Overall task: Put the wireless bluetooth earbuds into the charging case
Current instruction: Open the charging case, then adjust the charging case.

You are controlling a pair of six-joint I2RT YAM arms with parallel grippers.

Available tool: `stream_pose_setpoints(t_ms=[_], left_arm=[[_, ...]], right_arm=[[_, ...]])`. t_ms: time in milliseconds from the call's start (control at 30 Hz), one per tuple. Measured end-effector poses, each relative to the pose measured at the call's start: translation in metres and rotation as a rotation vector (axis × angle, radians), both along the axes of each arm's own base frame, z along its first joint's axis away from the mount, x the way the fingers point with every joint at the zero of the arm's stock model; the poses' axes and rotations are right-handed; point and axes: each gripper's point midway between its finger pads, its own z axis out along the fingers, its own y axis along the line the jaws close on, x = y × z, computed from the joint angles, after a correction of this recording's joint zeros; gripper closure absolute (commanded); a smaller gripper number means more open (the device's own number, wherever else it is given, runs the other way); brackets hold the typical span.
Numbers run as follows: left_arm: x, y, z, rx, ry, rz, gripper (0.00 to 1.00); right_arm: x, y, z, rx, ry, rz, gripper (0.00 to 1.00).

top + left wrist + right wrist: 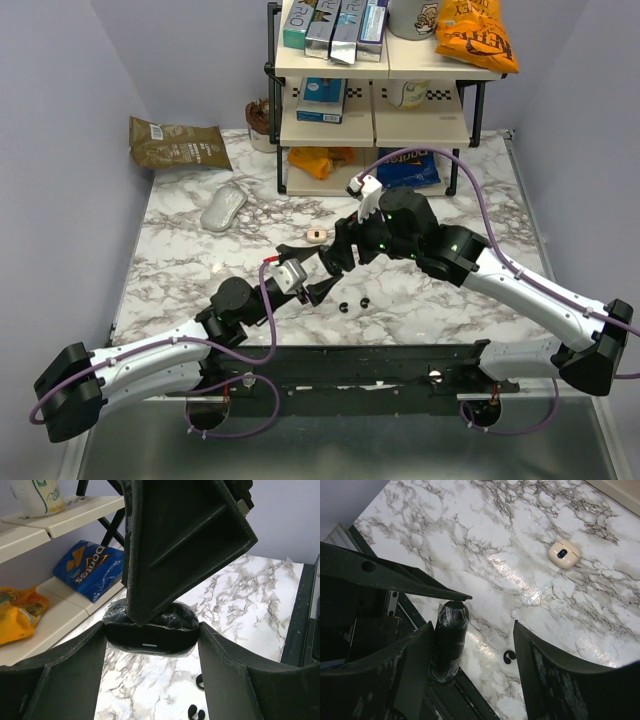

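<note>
The charging case (150, 639) is a black oval pod wrapped in clear film, lid closed. My left gripper (151, 630) is shut on it by its two ends and holds it above the table. My right gripper (472, 627) is open. One of its fingers (175, 540) rests on the top of the case, and the case (449, 640) lies along that finger's inner side. Two tiny black earbuds (345, 305) (364, 300) lie on the marble just below both grippers; one earbud (509, 656) shows between the right fingers, and both earbuds (200, 681) (195, 712) show in the left wrist view.
A small beige case (317, 235) lies just behind the grippers. A white oval object (224, 208) and a brown bag (180, 142) lie at the back left. A shelf rack (375, 95) with snack bags and boxes stands at the back.
</note>
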Motion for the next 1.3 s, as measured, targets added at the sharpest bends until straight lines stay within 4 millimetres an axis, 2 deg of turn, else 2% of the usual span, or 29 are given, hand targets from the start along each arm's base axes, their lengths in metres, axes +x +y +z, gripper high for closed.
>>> stream_pose_setpoints(t_ms=[700, 1000, 1133, 1300], left_arm=[[-0.001, 0.007, 0.005, -0.003, -0.012, 0.018, 1.0], [-0.002, 0.009, 0.01, -0.015, -0.022, 0.021, 1.0], [-0.002, 0.009, 0.01, -0.017, -0.023, 0.021, 1.0], [-0.002, 0.009, 0.011, -0.018, -0.024, 0.021, 1.0]], right_arm=[[0.01, -0.017, 0.017, 0.012, -0.057, -0.103, 0.27], [0.002, -0.023, 0.034, 0.073, -0.075, -0.098, 0.27], [-0.002, -0.015, 0.035, 0.096, -0.061, -0.061, 0.31], [-0.002, -0.005, 0.023, 0.08, -0.025, -0.033, 0.42]])
